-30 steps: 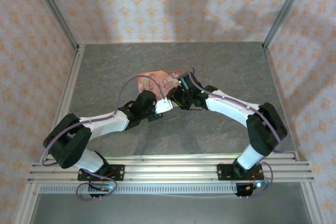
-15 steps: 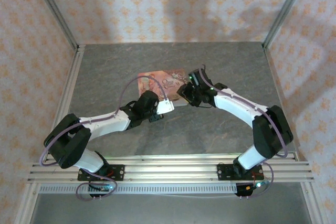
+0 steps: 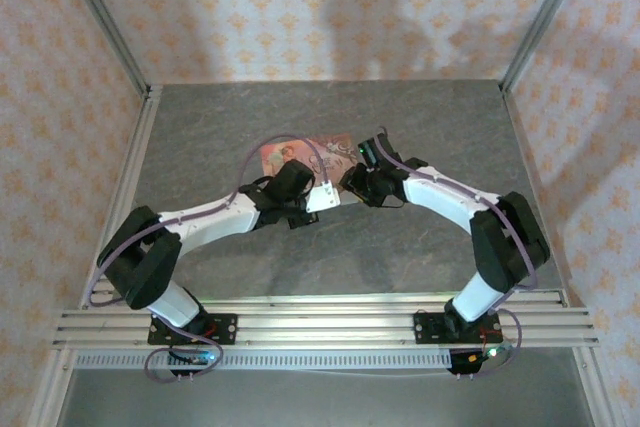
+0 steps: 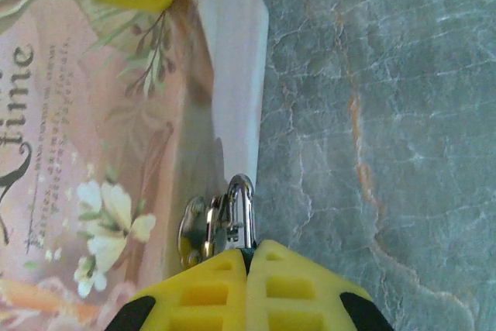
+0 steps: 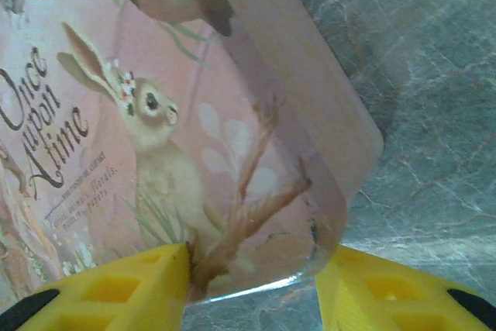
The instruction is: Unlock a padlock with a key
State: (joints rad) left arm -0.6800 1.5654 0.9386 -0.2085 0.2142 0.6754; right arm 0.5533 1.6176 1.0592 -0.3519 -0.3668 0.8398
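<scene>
**A:** Where's the padlock?

**B:** Lower middle of the left wrist view. The padlock (image 4: 242,211) sits at the tips of the left gripper (image 4: 249,257), whose yellow jaws are clenched together on it. Only its thin metal loop and a dark sliver of body show above the fingertips. It lies right against the long edge of the pink tin (image 4: 93,153), where the tin meets the grey table (image 4: 387,114).

**A:** And the key?

**B:** I can't say. There's a round silvery piece (image 4: 190,226) just left of the loop (the key's head or the tin's own catch, too small to tell).

**A:** The other arm?

**B:** In the right wrist view, the right gripper (image 5: 252,273) has a jaw on either side of the tin's rounded corner, at the bottom of the frame. The jaws are still part open, so I read that as not yet grasping the tin. From above, the two grippers meet at the tin's near edge, around the centre of the frame.

**A:** How will the lock handle?

**B:** My guess is light, hard and slick. It's a stiff little thing that could swivel on its loop if pinched off-centre. It's best held across the flat faces of the body, with the keyhole left clear. A key for a lock this small would be thin, so take it by the head and push gently. The blade could bend or skid off the pads.
</scene>
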